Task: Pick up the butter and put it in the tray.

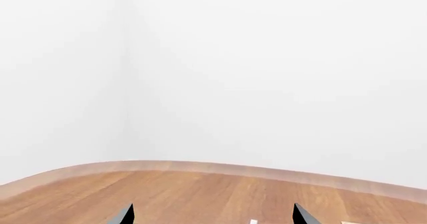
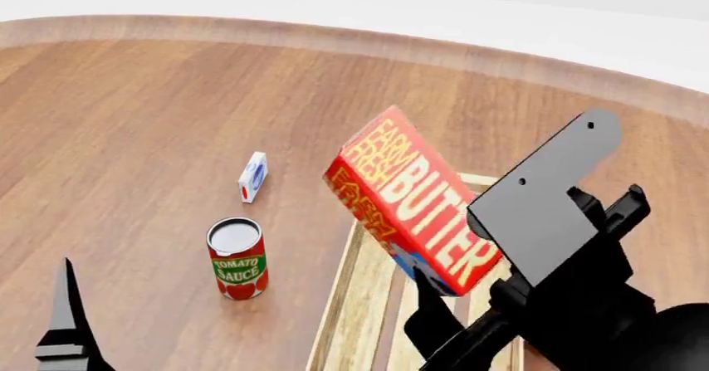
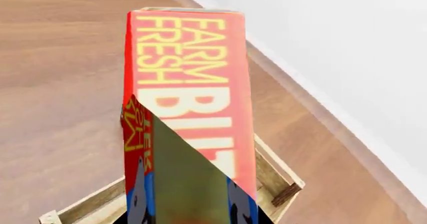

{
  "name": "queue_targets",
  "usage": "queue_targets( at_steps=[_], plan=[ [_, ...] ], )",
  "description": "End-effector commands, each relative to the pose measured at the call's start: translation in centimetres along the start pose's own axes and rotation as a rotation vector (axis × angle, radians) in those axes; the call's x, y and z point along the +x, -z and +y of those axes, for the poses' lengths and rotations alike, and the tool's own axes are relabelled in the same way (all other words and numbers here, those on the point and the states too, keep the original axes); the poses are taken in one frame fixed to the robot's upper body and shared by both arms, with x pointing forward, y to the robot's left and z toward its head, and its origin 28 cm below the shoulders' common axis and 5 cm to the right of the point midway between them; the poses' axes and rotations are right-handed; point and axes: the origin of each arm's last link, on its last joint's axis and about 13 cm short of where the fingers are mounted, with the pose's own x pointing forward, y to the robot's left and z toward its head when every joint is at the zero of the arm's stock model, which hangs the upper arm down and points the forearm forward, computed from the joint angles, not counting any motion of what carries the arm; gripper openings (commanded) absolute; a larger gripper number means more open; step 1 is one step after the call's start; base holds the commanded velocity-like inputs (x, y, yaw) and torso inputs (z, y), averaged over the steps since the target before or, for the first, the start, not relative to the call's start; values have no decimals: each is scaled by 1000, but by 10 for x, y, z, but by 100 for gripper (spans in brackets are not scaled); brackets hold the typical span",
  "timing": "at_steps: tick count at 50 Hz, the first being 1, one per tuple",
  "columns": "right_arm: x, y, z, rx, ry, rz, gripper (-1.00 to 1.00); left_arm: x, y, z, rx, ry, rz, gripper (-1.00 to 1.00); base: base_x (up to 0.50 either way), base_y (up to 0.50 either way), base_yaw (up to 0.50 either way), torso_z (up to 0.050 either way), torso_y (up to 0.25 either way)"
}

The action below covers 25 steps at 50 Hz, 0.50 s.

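Observation:
The butter (image 2: 410, 201), a red-orange carton with "FARM FRESH BUTTER" lettering, hangs tilted in the air over the far part of the tray (image 2: 360, 305), a pale slatted wooden crate. My right gripper (image 2: 443, 305) is shut on the carton's lower end. In the right wrist view the butter (image 3: 190, 78) fills the middle, the gripper (image 3: 190, 216) holds its near end, and the tray's corner post (image 3: 285, 193) shows below it. My left gripper (image 1: 213, 220) is open and empty above bare table; one of its fingers (image 2: 66, 325) shows at the lower left of the head view.
A tomato sauce can (image 2: 236, 259) stands upright left of the tray. A small white-blue-red carton (image 2: 252, 177) lies beyond the can. The round wooden table's far edge (image 2: 366, 43) curves along a white wall.

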Motion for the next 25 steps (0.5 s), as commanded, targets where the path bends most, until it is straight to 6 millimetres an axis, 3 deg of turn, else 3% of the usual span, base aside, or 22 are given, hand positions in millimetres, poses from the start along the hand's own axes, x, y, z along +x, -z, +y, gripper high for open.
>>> queue_targets(
  at_steps=[1,14,25],
  plan=[
    [32,-16,-22,84,236,-64,-100,3,-1,0,-22,15,-7,100,0,0,0,0,10],
    [80,-27,-21,154,363,-24,-100,3,-2,3,-28,3,-12,100,0,0,0,0,1],
    [121,-43,-21,314,482,-10,-100,4,-5,5,-38,-3,-20,100,0,0,0,0,2]
  ],
)
